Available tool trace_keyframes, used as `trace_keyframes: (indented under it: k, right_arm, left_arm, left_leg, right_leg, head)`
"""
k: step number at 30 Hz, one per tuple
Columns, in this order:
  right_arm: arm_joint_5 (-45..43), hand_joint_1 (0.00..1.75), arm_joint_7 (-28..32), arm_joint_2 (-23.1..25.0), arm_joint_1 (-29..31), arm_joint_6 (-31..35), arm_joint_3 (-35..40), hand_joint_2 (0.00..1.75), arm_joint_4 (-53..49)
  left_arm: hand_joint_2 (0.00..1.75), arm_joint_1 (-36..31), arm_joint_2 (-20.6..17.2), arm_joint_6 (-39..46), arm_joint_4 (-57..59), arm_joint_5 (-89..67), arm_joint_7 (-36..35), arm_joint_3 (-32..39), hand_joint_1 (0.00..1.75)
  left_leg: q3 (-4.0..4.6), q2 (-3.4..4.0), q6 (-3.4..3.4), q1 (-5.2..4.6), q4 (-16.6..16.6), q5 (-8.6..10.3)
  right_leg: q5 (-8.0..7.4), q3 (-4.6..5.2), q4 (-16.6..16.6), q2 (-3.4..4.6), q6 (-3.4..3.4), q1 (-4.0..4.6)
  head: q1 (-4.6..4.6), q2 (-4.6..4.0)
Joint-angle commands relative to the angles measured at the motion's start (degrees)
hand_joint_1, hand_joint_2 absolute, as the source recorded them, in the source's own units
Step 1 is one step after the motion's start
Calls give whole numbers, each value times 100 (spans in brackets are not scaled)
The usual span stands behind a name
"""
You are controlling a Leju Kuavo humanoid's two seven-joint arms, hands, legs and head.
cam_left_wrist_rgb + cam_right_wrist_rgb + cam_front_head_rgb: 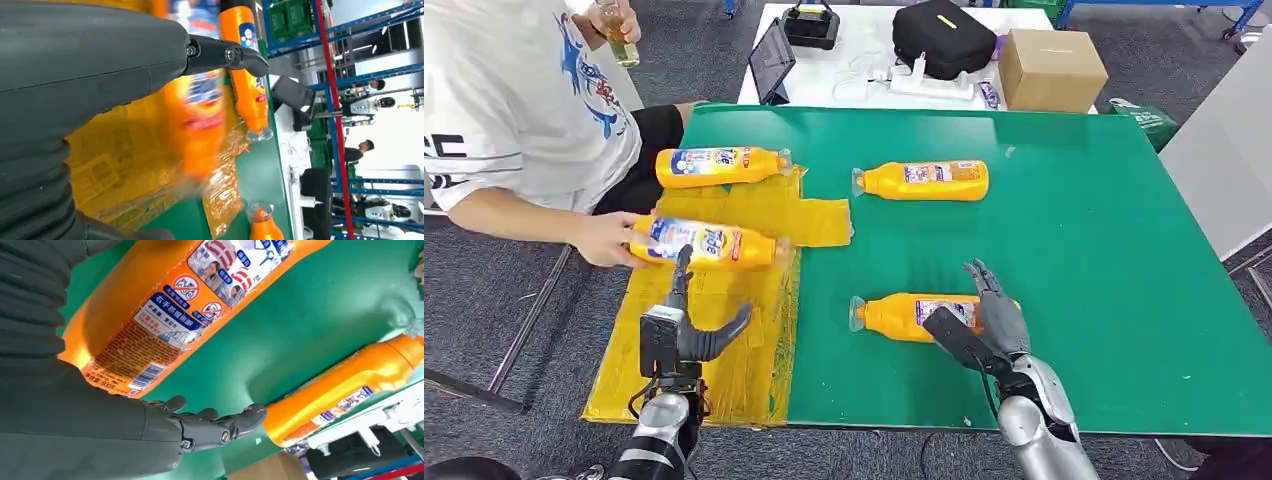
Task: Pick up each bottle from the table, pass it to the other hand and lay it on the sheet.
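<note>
My right hand (984, 325) is spread wide over the near bottle (904, 315), thumb on the side toward me and fingers (986, 285) reaching past its far side, holding nothing yet. The right wrist cam shows the bottle's label right under the palm w/ green mat visible between the fingers and the body, so I judge no contact so far. This bottle lies on its side near the table's front edge, cap toward the yellow sheet (754, 370).

My left hand (686, 330) is wide open too, empty, hovering above the sheet at the table's front-left corner, fingers up.

A person's hand (604, 240) grips the base of a bottle on the sheet (709, 243) at the table's left edge; that bottle looks blurred in the left wrist cam, so it may be moving. Another bottle (719, 165) lies at the sheet's far end, and a fourth (924, 180) lies on the mat toward the middle of the table, nearer the back edge.

Step, I reckon: pickup of the near bottle w/ the right. Next: lower, close around its body, lift level, bring it across to the left hand for the pass. Left must stay clear of the person's hand.
</note>
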State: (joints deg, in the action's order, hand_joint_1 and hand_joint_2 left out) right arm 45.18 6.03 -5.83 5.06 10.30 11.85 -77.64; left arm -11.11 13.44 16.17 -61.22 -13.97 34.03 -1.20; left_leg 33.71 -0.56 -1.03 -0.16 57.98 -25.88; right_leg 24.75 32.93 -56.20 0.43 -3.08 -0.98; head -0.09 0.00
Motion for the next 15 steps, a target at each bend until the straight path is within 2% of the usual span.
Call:
trace_keyframes:
  k: [1, 9, 13, 15]
  right_arm:
    - [-69, 0, -9, -63, 262, -120, -49, 175, 487]
    - [-270, 0, -222, -386, 795, -773, 190, 175, 1403]
    - [-284, 0, -267, -436, 1082, -866, 324, 175, 1858]
    - [-288, 0, -439, -525, 1425, -1111, 533, 175, 2386]
  left_arm:
    - [175, -130, 12, -26, 359, 3, -33, -38, 0]
    - [175, -284, 21, -25, 621, 120, 51, 9, 0]
    - [175, -353, 38, -55, 777, 167, 60, -25, 0]
    - [175, -450, 37, -87, 937, 205, 56, -73, 0]
  left_leg:
    - [-13, 8, 6, 8, 0, -3]
    - [-7, 6, 3, 3, -2, 0]
    - [-16, 2, 4, 6, -3, 3]
    - [-26, 5, 8, 15, -2, 4]
  right_leg:
    - [-2, -15, 8, 1, 11, 9]
    - [-4, -9, 6, 2, 5, 4]
    - [-7, -19, 12, -5, 8, 7]
    - [-11, -33, 20, -7, 15, 18]
  head:
    - [0, 0]
    - [0, 0]
    - [-2, 0]
    - [0, 0]
